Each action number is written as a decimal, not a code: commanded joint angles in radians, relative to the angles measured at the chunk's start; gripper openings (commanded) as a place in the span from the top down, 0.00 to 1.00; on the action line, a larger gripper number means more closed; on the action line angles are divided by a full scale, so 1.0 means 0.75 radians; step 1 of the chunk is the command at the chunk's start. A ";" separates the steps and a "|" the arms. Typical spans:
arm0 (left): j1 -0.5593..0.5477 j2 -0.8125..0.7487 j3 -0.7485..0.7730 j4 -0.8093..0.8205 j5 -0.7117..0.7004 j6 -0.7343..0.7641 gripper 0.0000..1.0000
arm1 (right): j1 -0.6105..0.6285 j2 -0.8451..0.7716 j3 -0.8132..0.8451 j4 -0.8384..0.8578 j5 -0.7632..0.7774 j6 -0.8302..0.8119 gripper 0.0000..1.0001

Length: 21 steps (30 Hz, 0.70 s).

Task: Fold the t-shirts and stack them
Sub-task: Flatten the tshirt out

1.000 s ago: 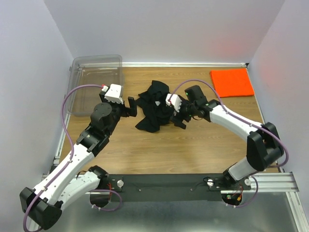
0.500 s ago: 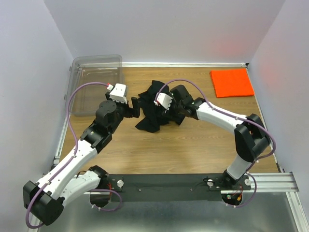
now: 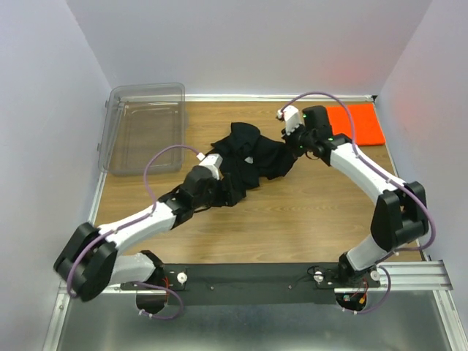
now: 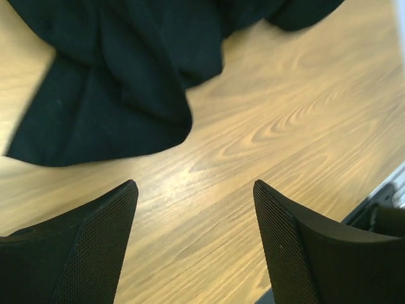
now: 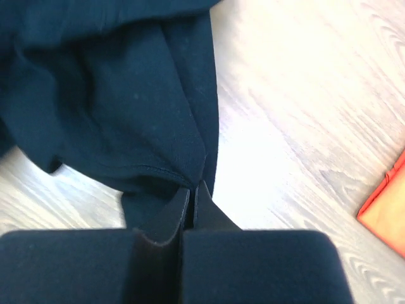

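The black t-shirt is pinched by the right gripper; the left gripper is held spread above the bench.

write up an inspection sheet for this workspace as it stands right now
surface: wooden table, no spills seen
job's things: black t-shirt crumpled mid-table; orange t-shirt folded flat, far right corner
clutter: clear bin far left, nothing seen inside
claws: left claw open over bare wood beside black cloth; right claw shut on black t-shirt's edge
cables: purple cable loops over each arm
surroundings: pale walls on three sides
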<state>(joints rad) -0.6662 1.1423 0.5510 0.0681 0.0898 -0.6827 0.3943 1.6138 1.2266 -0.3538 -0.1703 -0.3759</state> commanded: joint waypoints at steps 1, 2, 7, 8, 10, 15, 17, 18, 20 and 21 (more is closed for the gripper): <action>-0.079 0.203 0.149 0.026 -0.077 -0.014 0.20 | -0.049 -0.096 -0.001 0.032 -0.231 0.151 0.99; -0.095 0.296 0.214 0.020 -0.109 0.012 0.20 | -0.059 -0.102 -0.024 0.030 -0.257 0.158 0.99; -0.146 0.589 0.423 -0.031 -0.191 0.069 0.23 | -0.100 -0.123 -0.065 0.038 -0.327 0.194 0.99; -0.153 0.640 0.494 -0.064 -0.201 0.074 0.24 | -0.106 -0.125 -0.069 0.040 -0.333 0.205 0.99; -0.169 0.788 0.564 -0.089 -0.218 0.088 0.31 | -0.121 -0.131 -0.081 0.042 -0.348 0.215 0.99; -0.198 0.884 0.707 -0.260 -0.400 0.108 0.88 | -0.164 -0.184 -0.112 0.042 -0.335 0.215 0.99; -0.200 0.778 0.715 -0.324 -0.457 0.125 0.99 | -0.194 -0.235 -0.114 0.044 -0.313 0.209 0.99; -0.200 0.735 0.724 -0.350 -0.514 0.137 1.00 | -0.235 -0.252 -0.108 0.042 -0.301 0.205 1.00; -0.198 0.601 0.772 -0.430 -0.569 0.174 1.00 | -0.278 -0.300 -0.075 0.042 -0.282 0.201 1.00; -0.194 0.555 0.799 -0.459 -0.620 0.188 1.00 | -0.331 -0.317 -0.059 0.040 -0.282 0.205 0.99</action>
<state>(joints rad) -0.8127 1.7329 1.0622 -0.1822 -0.1963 -0.5903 0.2340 1.4624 1.1507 -0.3397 -0.3901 -0.2348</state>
